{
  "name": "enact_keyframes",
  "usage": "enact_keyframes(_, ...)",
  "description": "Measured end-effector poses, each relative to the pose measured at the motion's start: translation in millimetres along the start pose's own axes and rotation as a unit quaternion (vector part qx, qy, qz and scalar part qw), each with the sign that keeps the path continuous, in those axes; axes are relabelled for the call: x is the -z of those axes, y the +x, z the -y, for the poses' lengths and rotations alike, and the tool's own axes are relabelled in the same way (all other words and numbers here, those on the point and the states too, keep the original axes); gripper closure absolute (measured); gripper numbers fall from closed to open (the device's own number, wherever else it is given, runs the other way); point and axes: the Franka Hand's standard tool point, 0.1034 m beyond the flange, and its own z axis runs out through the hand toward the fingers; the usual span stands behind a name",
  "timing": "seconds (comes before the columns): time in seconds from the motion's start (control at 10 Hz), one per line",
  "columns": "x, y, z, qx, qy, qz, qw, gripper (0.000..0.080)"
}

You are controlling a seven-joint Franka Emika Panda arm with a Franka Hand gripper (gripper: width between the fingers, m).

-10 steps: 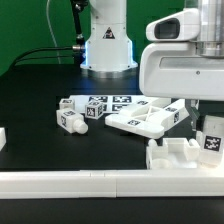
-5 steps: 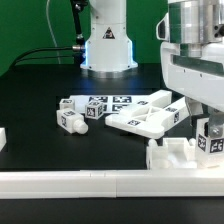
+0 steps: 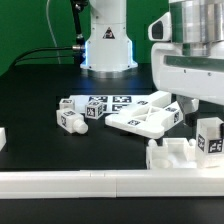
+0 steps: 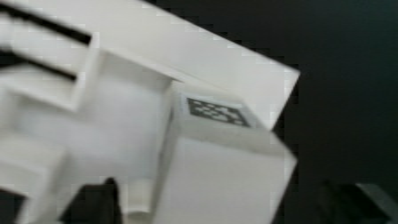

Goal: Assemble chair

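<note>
At the exterior view's far left a small white block (image 3: 3,138) sits alone on the black desk (image 3: 40,90), and a long white rail (image 3: 80,182) runs along the front edge. The chair (image 3: 132,124) is in loose pieces spread from the middle of the desk to the exterior view's right. First comes a pegged leg (image 3: 68,120) lying on its side, then two tagged blocks (image 3: 95,108) standing apart from one another, with the arm's base (image 3: 105,45) well behind them. Next is a flat slab (image 3: 150,108) resting tilted, and just beside it a slotted white piece (image 3: 172,155) near the rail. At that piece's far end a tagged block (image 3: 208,137) stands upright, touching it; whether it is properly seated I cannot tell.

The arm's white head (image 3: 195,70) hangs right above that block. In the wrist view the fingers (image 4: 368,205) stand spread on either side of the block and are not pinching it.

The risk, as I judge it, is the block itself. If it only rests on the slotted piece, a finger brushing it on the way up could tip it or drag it out of place. A crooked lift could also nudge the slotted piece against the rail.
</note>
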Motion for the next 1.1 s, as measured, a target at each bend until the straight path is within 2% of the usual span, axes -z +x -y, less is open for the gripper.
enact_keyframes(0.1, -1.1, -6.2, 2.6, 0.106, 0.002, 0.004, 0.994, 0.0174)
enact_keyframes(0.2, -1.0, -12.3, 4.6, 0.111, 0.002, 0.005, 0.994, 0.0174)
enact_keyframes(0.5, -1.8, -10.3, 3.3, 0.224, 0.000, 0.003, 0.975, 0.0151)
enact_keyframes(0.6, -1.5, -12.7, 5.4, 0.355, -0.016, -0.013, 0.935, 0.0150)
enact_keyframes(0.7, -1.2, -8.8, 6.2, 0.446, -0.019, -0.020, 0.895, 0.0150)
enact_keyframes(0.8, -2.2, -5.9, 4.8, 0.462, -0.018, -0.020, 0.886, 0.0163)
enact_keyframes(0.9, -2.2, -6.8, 5.2, 0.444, -0.019, -0.021, 0.895, 0.0163)
enact_keyframes(1.1, -2.2, -5.6, 4.5, 0.400, -0.018, -0.022, 0.916, 0.0516)
